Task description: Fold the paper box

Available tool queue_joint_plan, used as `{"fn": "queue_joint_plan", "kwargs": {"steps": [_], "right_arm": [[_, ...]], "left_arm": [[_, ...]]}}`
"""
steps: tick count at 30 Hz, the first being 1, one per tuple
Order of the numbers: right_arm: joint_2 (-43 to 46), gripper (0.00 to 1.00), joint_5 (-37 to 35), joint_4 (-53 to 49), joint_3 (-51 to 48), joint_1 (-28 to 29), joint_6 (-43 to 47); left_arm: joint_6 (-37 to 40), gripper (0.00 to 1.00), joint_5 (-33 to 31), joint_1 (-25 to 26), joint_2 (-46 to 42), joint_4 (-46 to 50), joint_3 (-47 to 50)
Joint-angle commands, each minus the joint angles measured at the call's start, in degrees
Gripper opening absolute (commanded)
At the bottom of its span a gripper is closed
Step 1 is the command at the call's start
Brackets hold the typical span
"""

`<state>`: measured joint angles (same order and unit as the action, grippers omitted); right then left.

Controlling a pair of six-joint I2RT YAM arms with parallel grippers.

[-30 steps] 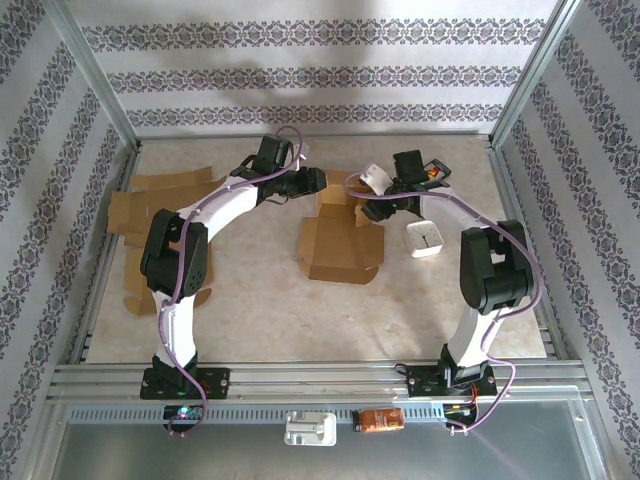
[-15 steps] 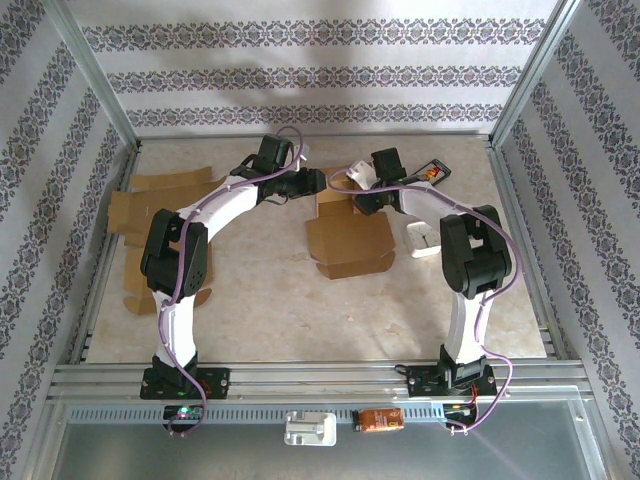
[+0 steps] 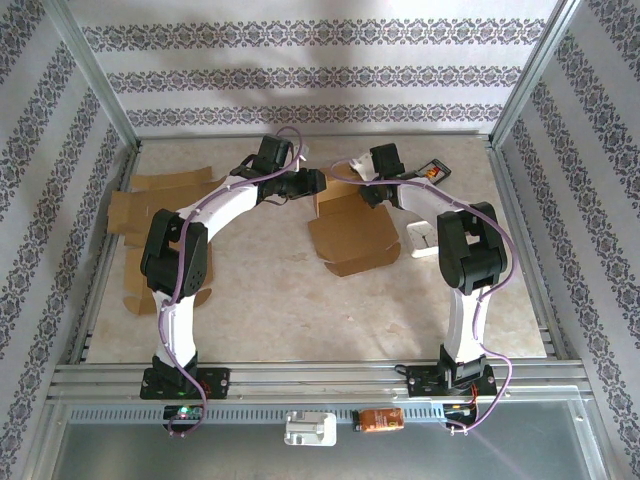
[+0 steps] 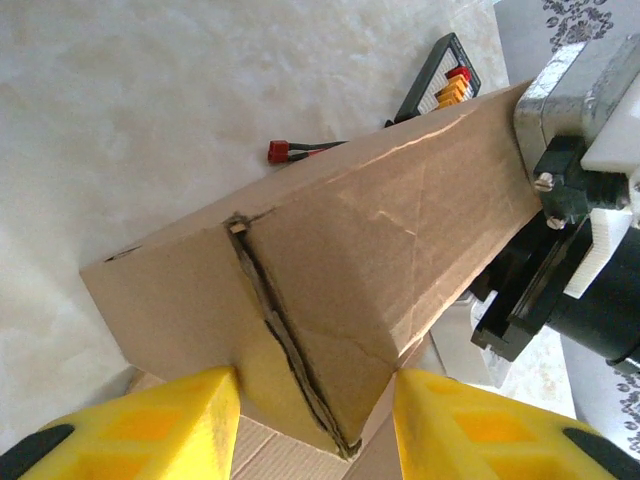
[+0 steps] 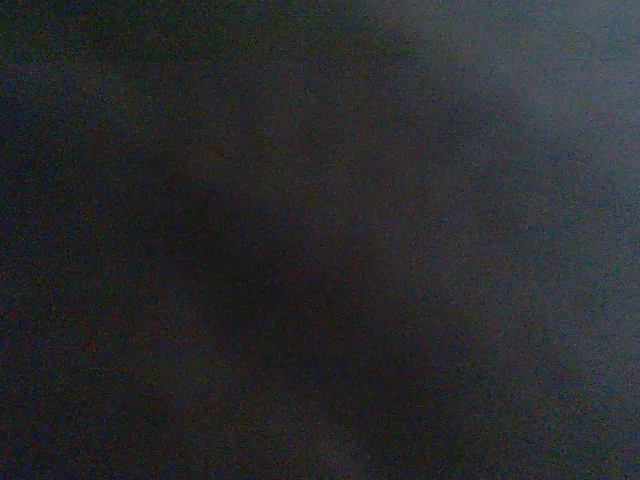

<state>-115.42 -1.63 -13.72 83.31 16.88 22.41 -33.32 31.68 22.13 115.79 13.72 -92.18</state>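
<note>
Clamping the box (image 3: 352, 240) by its rear wall between yellow fingers (image 4: 150, 435), the left gripper (image 4: 315, 430) is steadying it at centre frame. The right gripper (image 3: 370, 190) is sitting against that wall; whether it is gripping, I cannot tell. Seemingly wall-folding; next, the flap needs pressing squarely inward.

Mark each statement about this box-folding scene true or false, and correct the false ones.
1. The paper box lies on the table between the two arms. True.
2. The left gripper has a cardboard wall of the box between its yellow fingers. True.
3. The flat cardboard sheets lie at the table's right side. False: they lie at its left side.
4. The white block sits inside the box. False: it rests on the table, to the right of the box.
5. The right gripper is parked at the table's near edge. False: it is at the box's far right corner.
</note>
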Motion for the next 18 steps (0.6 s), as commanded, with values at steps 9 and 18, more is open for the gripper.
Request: {"fn": "queue_joint_plan", "kwargs": {"steps": [9,18], "right_arm": [[-3.63,0.15,2.73,-3.74,4.85,1.92,-2.73],[-1.86,0.00,4.00,-4.30,4.50,1.44,-4.91]], "left_arm": [[-4.96,0.45,2.52,0.42,-0.88,-1.85,-0.74],[-8.02,0.54,0.92,-0.70,-7.20,-5.61,4.15]]}}
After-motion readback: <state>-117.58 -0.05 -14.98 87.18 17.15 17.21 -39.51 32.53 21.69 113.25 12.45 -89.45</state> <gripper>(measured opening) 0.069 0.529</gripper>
